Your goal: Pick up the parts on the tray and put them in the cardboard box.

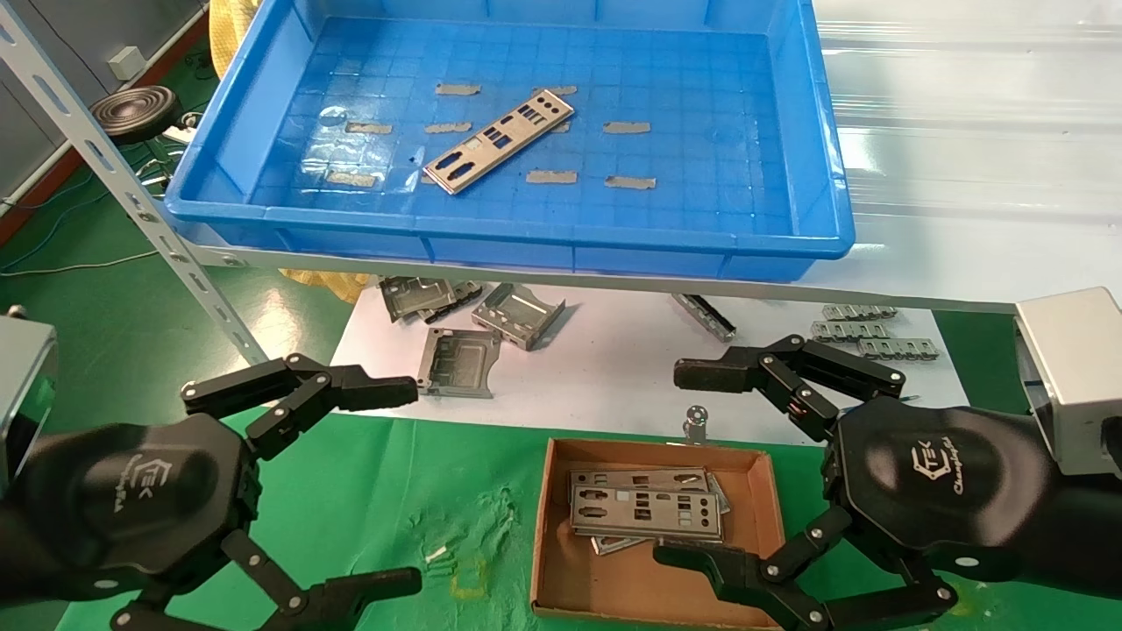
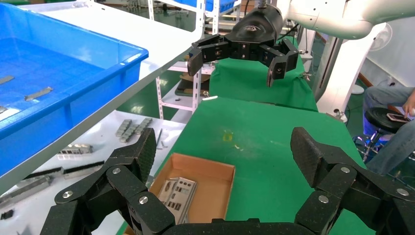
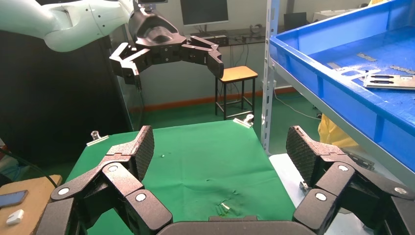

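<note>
One silver-grey part (image 1: 500, 140) lies at an angle on the floor of the blue tray (image 1: 263, 123) on the upper shelf; the right wrist view shows this part (image 3: 389, 81) too. The cardboard box (image 1: 754, 508) sits on the green cloth below and holds a stack of parts (image 1: 644, 510), also seen in the left wrist view as parts (image 2: 177, 192) in the box (image 2: 215, 188). My left gripper (image 1: 399, 482) hovers open and empty left of the box. My right gripper (image 1: 688, 464) hovers open and empty at the box's right side.
Boxy grey brackets (image 1: 491, 315) and small ribbed strips (image 1: 868, 337) lie on the white sheet under the shelf. A slanted shelf post (image 1: 131, 193) stands at the left. Grey tape bits (image 1: 627, 128) dot the tray floor. A binder clip (image 1: 697, 422) sits just behind the box.
</note>
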Controlling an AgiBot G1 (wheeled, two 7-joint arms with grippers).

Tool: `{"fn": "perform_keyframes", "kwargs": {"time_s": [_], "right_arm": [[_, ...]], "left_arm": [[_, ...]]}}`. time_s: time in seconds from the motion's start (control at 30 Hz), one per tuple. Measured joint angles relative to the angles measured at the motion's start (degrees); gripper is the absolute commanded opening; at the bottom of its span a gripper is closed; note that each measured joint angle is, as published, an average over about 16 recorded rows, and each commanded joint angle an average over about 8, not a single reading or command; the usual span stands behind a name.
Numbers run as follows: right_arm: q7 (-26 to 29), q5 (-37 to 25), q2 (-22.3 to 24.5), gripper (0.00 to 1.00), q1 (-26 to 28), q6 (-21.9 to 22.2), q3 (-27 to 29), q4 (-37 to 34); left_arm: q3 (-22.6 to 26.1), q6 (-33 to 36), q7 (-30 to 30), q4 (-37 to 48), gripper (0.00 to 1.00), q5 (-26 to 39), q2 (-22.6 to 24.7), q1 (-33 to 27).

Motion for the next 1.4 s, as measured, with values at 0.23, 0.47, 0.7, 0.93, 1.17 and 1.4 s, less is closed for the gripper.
{"fn": "perform_keyframes", "kwargs": {"time_s": [0.23, 0.47, 0.7, 0.93, 1.17, 1.4], "right_arm": [[0.0, 0.0, 0.0, 1.0, 0.0, 0.0, 0.0, 0.0], [0.0, 0.0, 0.0, 1.0, 0.0, 0.0, 0.0, 0.0], [0.0, 0.0, 0.0, 1.0, 0.0, 0.0, 0.0, 0.0], [0.0, 0.0, 0.0, 1.0, 0.0, 0.0, 0.0, 0.0], [0.0, 0.0, 0.0, 1.0, 0.0, 0.0, 0.0, 0.0], [0.0, 0.0, 0.0, 1.0, 0.0, 0.0, 0.0, 0.0]], "left_arm": [[0.0, 0.0, 0.0, 0.0, 1.0, 0.0, 0.0, 0.0], [0.0, 0.0, 0.0, 0.0, 1.0, 0.0, 0.0, 0.0], [0.0, 0.0, 0.0, 0.0, 1.0, 0.0, 0.0, 0.0], [0.0, 0.0, 0.0, 0.0, 1.0, 0.0, 0.0, 0.0], [0.0, 0.0, 0.0, 0.0, 1.0, 0.0, 0.0, 0.0], [0.0, 0.0, 0.0, 0.0, 1.0, 0.0, 0.0, 0.0]]}}
